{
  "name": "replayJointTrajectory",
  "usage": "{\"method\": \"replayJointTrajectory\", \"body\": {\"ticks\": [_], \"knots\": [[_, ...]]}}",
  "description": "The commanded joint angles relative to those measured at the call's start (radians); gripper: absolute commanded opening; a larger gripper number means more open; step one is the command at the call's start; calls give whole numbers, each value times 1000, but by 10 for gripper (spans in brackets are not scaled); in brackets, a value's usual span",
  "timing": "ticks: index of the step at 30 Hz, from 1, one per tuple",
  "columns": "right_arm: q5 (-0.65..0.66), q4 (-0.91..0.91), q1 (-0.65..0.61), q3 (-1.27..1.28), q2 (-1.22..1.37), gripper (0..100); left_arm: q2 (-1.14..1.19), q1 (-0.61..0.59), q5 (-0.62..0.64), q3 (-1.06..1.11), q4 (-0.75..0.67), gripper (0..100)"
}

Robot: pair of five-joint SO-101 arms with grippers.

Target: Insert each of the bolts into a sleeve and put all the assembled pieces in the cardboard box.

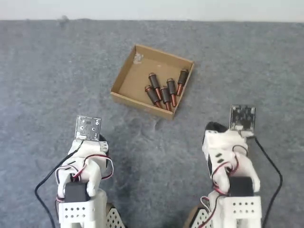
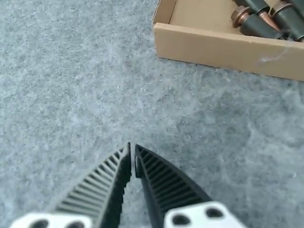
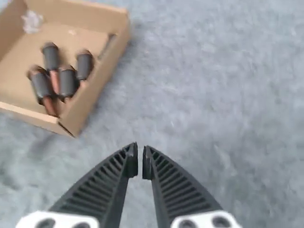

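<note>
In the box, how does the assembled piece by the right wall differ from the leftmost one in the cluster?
The right-wall piece lies alone along the right wall of the cardboard box; the leftmost piece sits packed into the cluster of four. In the high view they slant opposite ways, far ends spread apart. Both are dark sleeves holding copper bolts, lying inside the box.
</note>
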Motion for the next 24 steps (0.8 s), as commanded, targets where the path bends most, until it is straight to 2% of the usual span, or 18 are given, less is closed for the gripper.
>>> {"method": "replayJointTrajectory", "body": {"ticks": [1, 7, 12, 14, 20, 24], "knots": [[-6, -21, 10, 124, -147, 6, -20, -6, -9, -7, 5, 12], [-6, 91, 10, 169, -234, 7, -20, -54, -8, -7, 28, 13], [-15, 237, 8, 172, -234, 7, -20, -224, -6, -7, 92, 14], [-15, 268, 10, 169, -234, 7, -20, -258, -6, -7, 97, 14], [-8, 300, 8, 161, -234, 7, -21, -256, -8, -7, 152, 13], [-14, 380, -62, 172, -234, 9, -21, -204, -5, -7, 152, 13]]}}
